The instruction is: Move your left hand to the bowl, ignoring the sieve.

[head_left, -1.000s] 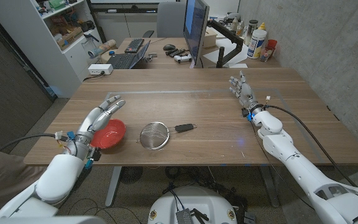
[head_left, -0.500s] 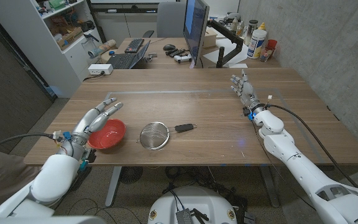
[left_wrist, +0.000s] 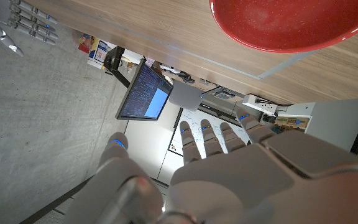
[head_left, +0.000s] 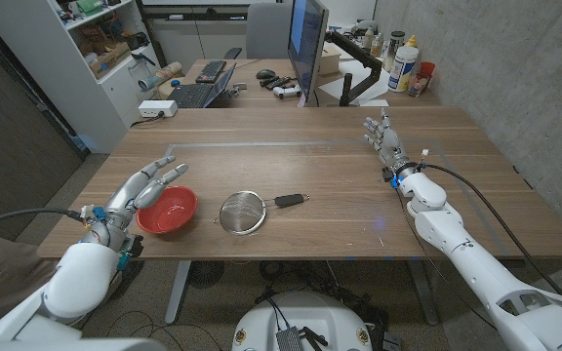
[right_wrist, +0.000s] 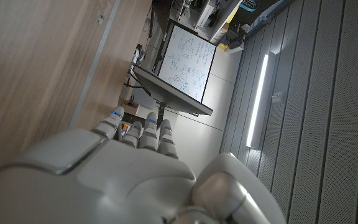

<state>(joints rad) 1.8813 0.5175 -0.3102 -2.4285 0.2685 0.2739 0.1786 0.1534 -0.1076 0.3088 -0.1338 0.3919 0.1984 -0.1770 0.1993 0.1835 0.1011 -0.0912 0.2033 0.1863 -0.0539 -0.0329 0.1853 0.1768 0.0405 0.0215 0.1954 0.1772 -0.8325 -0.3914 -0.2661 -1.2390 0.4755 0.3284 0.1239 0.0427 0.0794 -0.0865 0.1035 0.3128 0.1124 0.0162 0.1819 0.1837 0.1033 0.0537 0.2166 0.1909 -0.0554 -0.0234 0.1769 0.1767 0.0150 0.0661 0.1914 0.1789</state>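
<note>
Red bowl (head_left: 168, 210) near the wooden table's (head_left: 291, 146) front left edge, empty, with a wire mesh sieve (head_left: 243, 212) just beside it toward the middle. Left hand (head_left: 144, 185) just beside the bowl's outer rim, fingers spread and holding nothing; right hand (head_left: 382, 141) well apart on the far side, upright, fingers loosely apart, also empty. Seemingly mid-approach: next, a short move inward over the bowl, stopping short of the sieve.
</note>
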